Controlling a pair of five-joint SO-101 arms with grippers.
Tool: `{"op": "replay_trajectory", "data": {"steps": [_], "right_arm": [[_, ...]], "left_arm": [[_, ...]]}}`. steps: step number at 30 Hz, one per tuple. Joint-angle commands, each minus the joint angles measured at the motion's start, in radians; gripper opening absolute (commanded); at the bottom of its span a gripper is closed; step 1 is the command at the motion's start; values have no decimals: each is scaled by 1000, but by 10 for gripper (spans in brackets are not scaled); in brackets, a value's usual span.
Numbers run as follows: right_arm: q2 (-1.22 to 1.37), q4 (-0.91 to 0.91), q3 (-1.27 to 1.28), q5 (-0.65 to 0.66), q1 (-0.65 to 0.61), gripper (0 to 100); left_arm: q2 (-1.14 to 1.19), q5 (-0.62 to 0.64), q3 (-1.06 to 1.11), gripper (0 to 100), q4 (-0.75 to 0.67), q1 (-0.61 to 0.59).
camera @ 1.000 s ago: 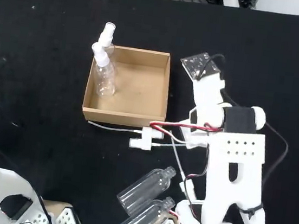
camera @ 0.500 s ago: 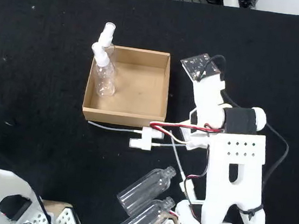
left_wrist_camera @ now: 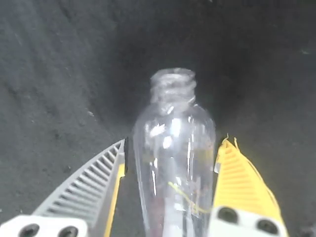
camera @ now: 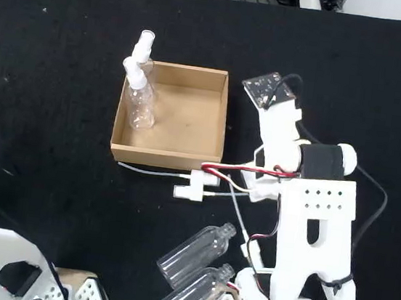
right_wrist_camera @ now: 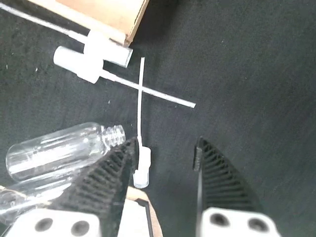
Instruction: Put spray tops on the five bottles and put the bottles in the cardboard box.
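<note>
The left gripper [left_wrist_camera: 174, 144] stands open around a clear uncapped plastic bottle [left_wrist_camera: 173, 113] at its body, well apart from the open brown cardboard box [camera: 166, 159], off the box's arm-side left corner. Two clear bottles with white spray tops [camera: 139, 97] stand in the box's left side. The right gripper [right_wrist_camera: 166, 144] hangs with jaws spread beyond the box's arm-side right corner, a loose white spray top with thin dip tube [right_wrist_camera: 141, 167] beside one finger; two more white spray tops [camera: 196, 183] lie just before the box's arm-side wall, and two uncapped clear bottles [camera: 198, 256] farther out
</note>
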Motion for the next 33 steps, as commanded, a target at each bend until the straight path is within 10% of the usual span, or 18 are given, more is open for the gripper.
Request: {"op": "replay_trajectory", "data": {"steps": [1, 11, 17, 33], "right_arm": [[-44, 18, -58, -2, -14, 174], [-44, 18, -58, -3, -14, 174], [-44, 20, -64, -2, -75, 174], [-44, -34, 217, 172, -560, 178]], "left_arm": [[-20, -5, 33, 281, -89, 30], [-21, -8, 38, 274, -84, 28], [-21, -8, 10, 27, 12, 36], [-21, 229, -225, 136, 298, 28]]}}
